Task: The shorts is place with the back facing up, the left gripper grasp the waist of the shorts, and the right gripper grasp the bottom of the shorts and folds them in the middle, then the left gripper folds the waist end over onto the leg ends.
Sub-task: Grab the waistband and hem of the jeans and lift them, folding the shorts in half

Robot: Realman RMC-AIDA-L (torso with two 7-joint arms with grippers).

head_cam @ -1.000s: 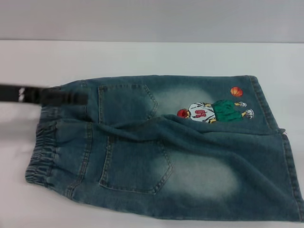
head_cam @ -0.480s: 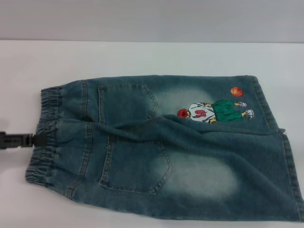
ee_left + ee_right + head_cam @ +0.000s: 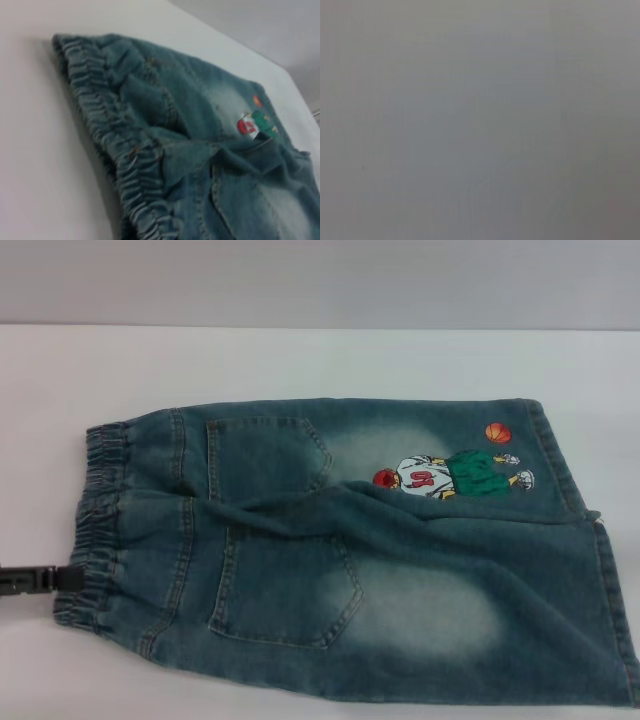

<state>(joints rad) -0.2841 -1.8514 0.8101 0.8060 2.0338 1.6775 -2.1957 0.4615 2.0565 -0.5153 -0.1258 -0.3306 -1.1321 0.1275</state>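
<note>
The shorts (image 3: 350,560) lie spread on the white counter (image 3: 300,365), back pockets up, waist (image 3: 95,525) toward the robot's left and leg ends (image 3: 590,570) toward its right. Only the head view shows the left hand (image 3: 45,579), a dark tip at the waistband's near corner; whether it is spread or pinching cannot be told. The left wrist view shows the gathered waistband (image 3: 125,155) close up; the right wrist view is blank grey
</note>
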